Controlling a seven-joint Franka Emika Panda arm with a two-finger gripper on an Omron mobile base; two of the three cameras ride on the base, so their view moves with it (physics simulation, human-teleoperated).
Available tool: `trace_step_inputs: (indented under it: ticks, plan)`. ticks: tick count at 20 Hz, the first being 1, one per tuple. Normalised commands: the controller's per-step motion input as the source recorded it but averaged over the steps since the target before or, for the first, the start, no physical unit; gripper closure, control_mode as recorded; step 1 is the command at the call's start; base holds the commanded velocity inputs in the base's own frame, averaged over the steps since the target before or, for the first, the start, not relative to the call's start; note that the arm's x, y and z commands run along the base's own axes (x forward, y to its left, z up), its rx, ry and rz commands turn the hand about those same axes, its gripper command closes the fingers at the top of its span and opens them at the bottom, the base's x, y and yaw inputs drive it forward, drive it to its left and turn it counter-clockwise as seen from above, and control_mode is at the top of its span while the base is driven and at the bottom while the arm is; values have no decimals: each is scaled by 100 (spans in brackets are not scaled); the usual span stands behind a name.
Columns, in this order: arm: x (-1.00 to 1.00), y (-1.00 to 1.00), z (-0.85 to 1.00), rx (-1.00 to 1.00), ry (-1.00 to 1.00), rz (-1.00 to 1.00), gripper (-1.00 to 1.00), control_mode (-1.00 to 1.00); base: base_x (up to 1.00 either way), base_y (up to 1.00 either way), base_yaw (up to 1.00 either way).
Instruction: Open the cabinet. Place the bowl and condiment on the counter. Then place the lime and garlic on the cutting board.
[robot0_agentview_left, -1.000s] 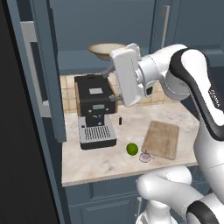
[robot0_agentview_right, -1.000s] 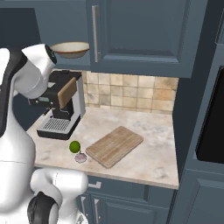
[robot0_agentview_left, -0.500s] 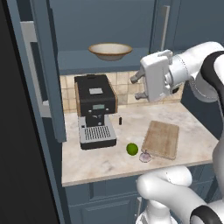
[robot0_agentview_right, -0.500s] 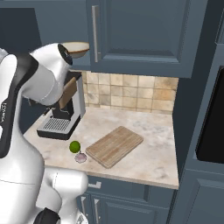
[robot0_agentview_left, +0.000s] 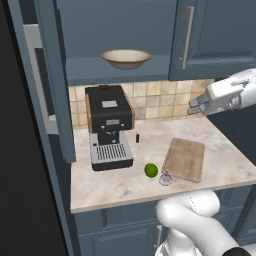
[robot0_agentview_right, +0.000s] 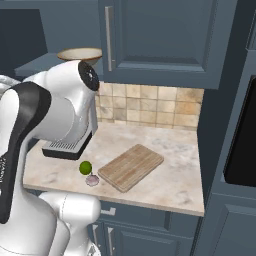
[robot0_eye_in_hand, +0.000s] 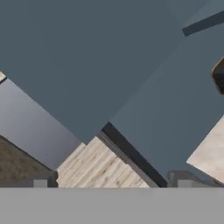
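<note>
One thing sits on the open cabinet's (robot0_agentview_left: 125, 30) blue shelf: the cream bowl (robot0_agentview_left: 126, 58), above the coffee machine (robot0_agentview_left: 108, 125). The gripper (robot0_agentview_left: 192, 109) hangs with its jaws spread and empty, right of and below that bowl, over the surface (robot0_agentview_left: 120, 182). Reaching it likely means travelling up and left. Lime (robot0_agentview_left: 151, 170) and garlic (robot0_agentview_left: 165, 179) lie just left of the cutting board (robot0_agentview_left: 184, 159).

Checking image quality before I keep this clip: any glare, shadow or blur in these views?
Left base view: flat even light, no glare, no clear shadows under the lime and bowl. Right base view: the arm's near white body blocks the left side. Hand view: soft and blurry, canted, mostly blue cabinet panels.
</note>
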Motion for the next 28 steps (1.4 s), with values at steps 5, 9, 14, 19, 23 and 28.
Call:
trace_step_inputs:
  ticks: [5,9,14,19,23,28]
  plan:
    - [-17,-25,10,0,-29,-4,-100,-100,0,0,0]
    - [0,-8,13,0,-17,-17,-100,-100,0,0,0]
    - [0,-7,14,0,-10,-19,-100,-100,0,0,0]
    - [0,-14,22,-2,-1,-21,-100,-100,0,0,0]
    - [0,-24,20,-1,0,-19,-100,-100,0,0,0]
    - [7,-27,14,-3,0,-20,-100,-100,0,0,0]
